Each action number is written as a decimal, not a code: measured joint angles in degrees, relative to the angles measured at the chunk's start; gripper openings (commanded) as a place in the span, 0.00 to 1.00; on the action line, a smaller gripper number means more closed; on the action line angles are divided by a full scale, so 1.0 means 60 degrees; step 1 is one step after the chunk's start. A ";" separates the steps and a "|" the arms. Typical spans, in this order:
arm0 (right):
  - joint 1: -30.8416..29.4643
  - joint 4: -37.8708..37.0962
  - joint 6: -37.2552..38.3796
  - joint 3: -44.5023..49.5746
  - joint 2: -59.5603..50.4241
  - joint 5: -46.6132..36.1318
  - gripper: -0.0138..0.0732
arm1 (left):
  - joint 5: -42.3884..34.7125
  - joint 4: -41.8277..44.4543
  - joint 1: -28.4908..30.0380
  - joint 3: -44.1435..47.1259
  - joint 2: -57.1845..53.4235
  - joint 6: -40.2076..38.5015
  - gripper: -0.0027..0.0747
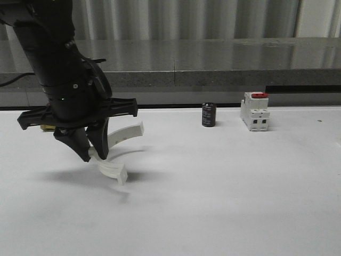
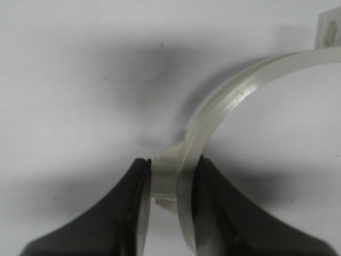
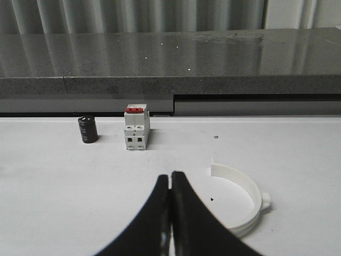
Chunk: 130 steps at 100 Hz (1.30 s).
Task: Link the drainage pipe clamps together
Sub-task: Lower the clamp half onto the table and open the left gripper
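One white half-ring drainage pipe clamp (image 1: 113, 169) hangs in my left gripper (image 1: 95, 154) at the table's left, its lower end close to the surface. In the left wrist view my left gripper (image 2: 171, 166) is shut on the lug and band of this clamp (image 2: 234, 96), whose arc curves away from the fingers. The other drainage pipe clamp (image 3: 242, 198) lies flat on the white table, just to one side of my right gripper (image 3: 170, 175). That gripper is shut with nothing between its fingers and does not touch the clamp.
A white boxy switch with a red top (image 1: 254, 111) and a small black cylinder (image 1: 209, 114) stand at the back of the table, in front of a grey ledge (image 1: 213, 58). Both also appear beyond my right gripper: the switch (image 3: 136, 128) and the cylinder (image 3: 87, 129).
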 measured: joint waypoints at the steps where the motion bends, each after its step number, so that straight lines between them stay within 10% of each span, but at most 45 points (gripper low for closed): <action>1: 0.0000 0.0000 0.0000 0.0000 0.0000 0.0000 0.08 | -0.0003 0.0000 0.0000 0.0000 0.0000 -0.0007 0.14; 91: 0.0000 0.0000 0.0000 0.0000 0.0000 0.0000 0.08 | -0.0079 0.0000 -0.0021 0.0000 0.0531 -0.0068 0.15; 130: 0.0000 0.0000 0.0000 0.0000 0.0000 0.0000 0.08 | -0.0079 -0.0072 -0.0059 -0.0053 0.0531 -0.0068 0.89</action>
